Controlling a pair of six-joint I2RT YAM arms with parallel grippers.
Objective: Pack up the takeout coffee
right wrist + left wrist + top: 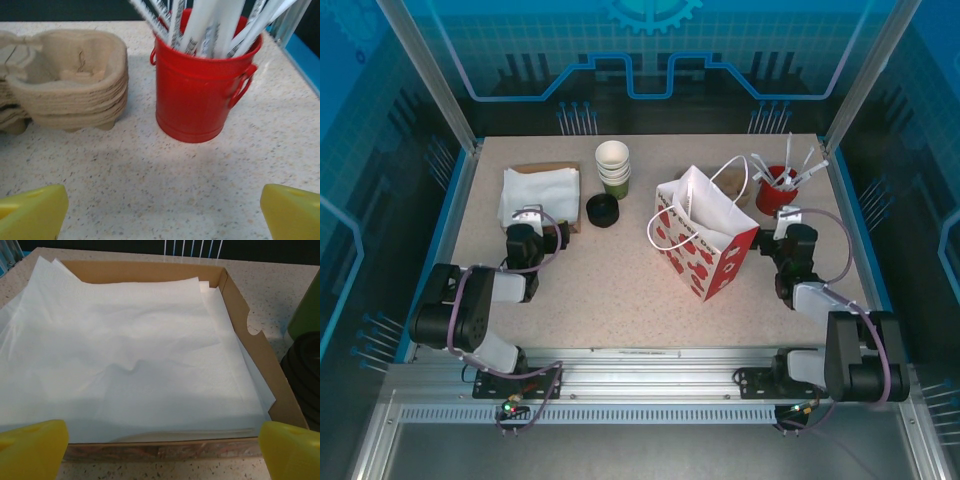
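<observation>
Both grippers wide and empty, coffee not yet made up

The gift bag (705, 240) stands open right of the bench's middle, and what it holds cannot be made out. Toward the far left corner a cardboard tray (252, 347) of white napkins (125, 355) lies before the left gripper (160, 450), its fingers spread wide. Near the far right corner, stacked pulp cup carriers (65, 80) and a red bucket (200, 95) of wrapped straws face the equally wide right gripper (160, 210). The takeout coffee looks unassembled: the stack of green cups (613, 168) stands mid far edge, with the black lids (602, 210) just beside it. The next step is probably to lift only the top cup, seat one lid squarely and keep the cup upright.
</observation>
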